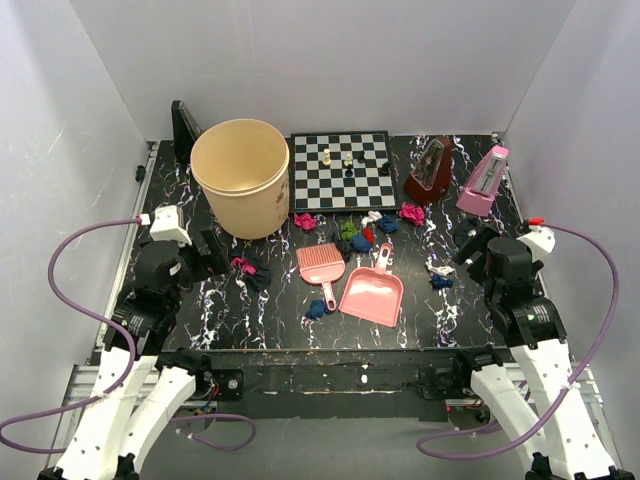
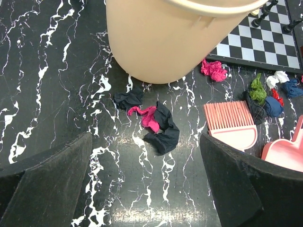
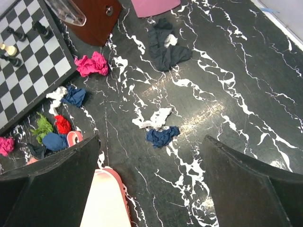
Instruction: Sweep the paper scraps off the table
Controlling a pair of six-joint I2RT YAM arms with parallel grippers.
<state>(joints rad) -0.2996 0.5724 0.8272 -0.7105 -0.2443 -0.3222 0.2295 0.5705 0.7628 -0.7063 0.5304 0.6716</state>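
From overhead I saw the paper scraps (image 1: 362,235) strewn across the table (image 1: 250,320), most of them bunched between the chessboard (image 1: 340,170) and the pink dustpan (image 1: 372,295). The left wrist camera showed magenta and black wads (image 2: 156,123) up close, just before the bucket (image 2: 165,42). The left gripper (image 2: 147,165) was spread wide and empty. The right wrist view added a white-and-blue pair (image 3: 160,127) ahead of the right gripper (image 3: 151,161), which was likewise wide apart and holding nothing.

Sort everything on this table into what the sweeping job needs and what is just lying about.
For the job: paper scraps, pink hand brush, pink dustpan, the table; probably the beige bucket as a bin.
Lying about: chessboard, chess pieces, brown metronome, pink metronome.
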